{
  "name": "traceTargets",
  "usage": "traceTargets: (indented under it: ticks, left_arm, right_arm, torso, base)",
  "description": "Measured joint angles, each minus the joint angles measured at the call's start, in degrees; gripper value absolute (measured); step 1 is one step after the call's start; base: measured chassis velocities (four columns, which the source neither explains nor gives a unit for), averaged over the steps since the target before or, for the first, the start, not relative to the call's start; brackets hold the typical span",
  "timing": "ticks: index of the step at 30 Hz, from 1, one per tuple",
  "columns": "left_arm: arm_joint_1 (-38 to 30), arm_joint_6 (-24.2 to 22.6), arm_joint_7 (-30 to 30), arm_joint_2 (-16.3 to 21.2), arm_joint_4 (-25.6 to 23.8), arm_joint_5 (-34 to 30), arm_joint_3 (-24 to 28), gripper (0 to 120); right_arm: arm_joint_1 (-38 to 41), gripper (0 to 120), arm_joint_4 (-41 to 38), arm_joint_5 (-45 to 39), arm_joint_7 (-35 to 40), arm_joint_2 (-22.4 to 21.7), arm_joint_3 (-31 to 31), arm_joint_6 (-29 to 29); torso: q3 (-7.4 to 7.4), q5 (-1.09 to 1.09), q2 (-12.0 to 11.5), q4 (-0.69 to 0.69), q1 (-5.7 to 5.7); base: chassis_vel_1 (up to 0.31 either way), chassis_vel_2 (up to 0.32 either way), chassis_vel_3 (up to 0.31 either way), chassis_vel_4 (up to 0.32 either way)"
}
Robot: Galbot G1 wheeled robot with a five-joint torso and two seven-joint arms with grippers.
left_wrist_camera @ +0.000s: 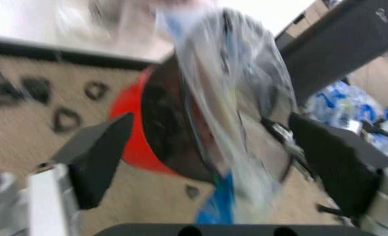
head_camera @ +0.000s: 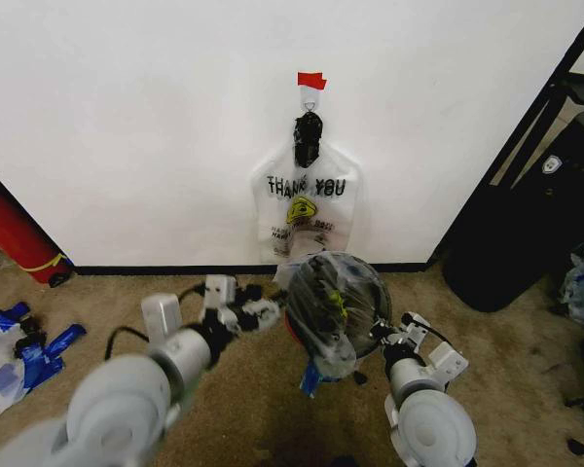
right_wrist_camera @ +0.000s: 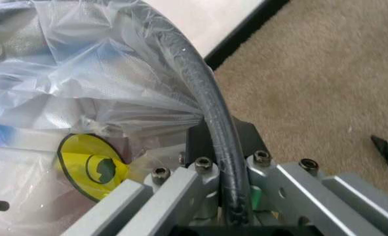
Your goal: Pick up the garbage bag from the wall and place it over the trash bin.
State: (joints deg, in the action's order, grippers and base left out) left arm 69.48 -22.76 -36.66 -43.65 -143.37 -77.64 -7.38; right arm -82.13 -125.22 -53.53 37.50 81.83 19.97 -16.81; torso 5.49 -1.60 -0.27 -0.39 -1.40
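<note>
Draped over trash bin at carpet centre: garbage bag, film stretched across rim. Right gripper, at bin's 3 o'clock, clenched on rim and film, apparently pinning it. Left gripper, at 9 o'clock, spread wide, empty.

Garbage bag over trash bin (grippers either side), before wall.

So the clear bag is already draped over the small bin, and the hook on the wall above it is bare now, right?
Not quite. The bag is draped over the small bin, but the hook isn't bare: the head view shows a "THANK YOU" bag hanging from it, under the red tape.
</note>
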Motion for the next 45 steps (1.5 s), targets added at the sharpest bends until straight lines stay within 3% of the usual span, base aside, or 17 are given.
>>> traceTargets:
  ticks: [1, 8, 16, 22, 26, 32, 36, 45]
  left_arm:
    - [2.72, 0.28, 1.06, -1.40, -0.14, 0.75, 0.65, 99]
    - [4.69, 0.12, 3.57, -3.31, -0.14, 1.57, 2.67, 100]
    - [5.45, -0.84, 10.18, -3.89, 2.50, 4.82, 4.23, 94]
    - [4.51, -0.86, 11.45, -4.83, 4.38, 6.59, 6.20, 86]
    - [3.69, -0.82, 11.52, -5.20, 5.74, 8.07, 7.96, 68]
    - [3.66, -0.69, 11.50, -5.07, 6.58, 8.29, 8.02, 51]
    - [4.06, -0.65, 11.35, -5.25, 6.65, 8.29, 8.08, 32]
    - [4.17, -0.63, 10.99, -5.50, 6.25, 7.74, 8.11, 3]
  right_arm:
    - [0.43, 0, 0.34, -1.66, 1.23, 0.67, 0.54, 0.01]
    - [1.31, 0, 0.50, -4.25, 3.48, 2.31, 0.93, 0.47]
    - [0.65, 0, -0.65, -4.92, 4.32, 2.84, 1.37, 0.03]
    - [0.09, 0, -1.44, -4.99, 4.32, 2.90, 1.57, -0.24]
    - [-0.18, 0, -2.07, -4.99, 4.32, 2.85, 1.74, -0.35]
    - [-0.26, 0, -2.30, -4.92, 4.32, 2.78, 1.84, -0.50]
    - [-0.05, 0, -1.80, -4.69, 4.31, 2.88, 1.64, -0.53]
    - [-0.12, 0, -1.60, -4.11, 4.36, 2.68, 1.10, -0.58]
  torso:
    - [0.00, 0.00, 0.00, 0.00, 0.00]
    - [0.00, 0.00, 0.00, -0.01, 0.00]
    - [0.00, -0.01, 0.00, -0.01, 0.00]
    - [0.00, -0.01, 0.00, -0.01, 0.00]
    - [0.00, -0.01, 0.00, -0.01, 0.00]
    - [0.00, -0.01, 0.00, -0.01, 0.00]
    - [0.00, -0.01, 0.00, -0.01, 0.00]
    - [0.00, -0.01, 0.00, -0.01, 0.00]
  base:
    - [0.000, 0.000, 0.000, 0.000]
    - [0.000, 0.000, 0.000, 0.000]
    - [0.000, 0.000, 0.000, 0.000]
    - [0.000, 0.000, 0.000, 0.000]
    - [0.000, 0.000, 0.000, 0.000]
    - [0.000, 0.000, 0.000, 0.000]
    - [0.000, 0.000, 0.000, 0.000]
    - [0.000, 0.000, 0.000, 0.000]
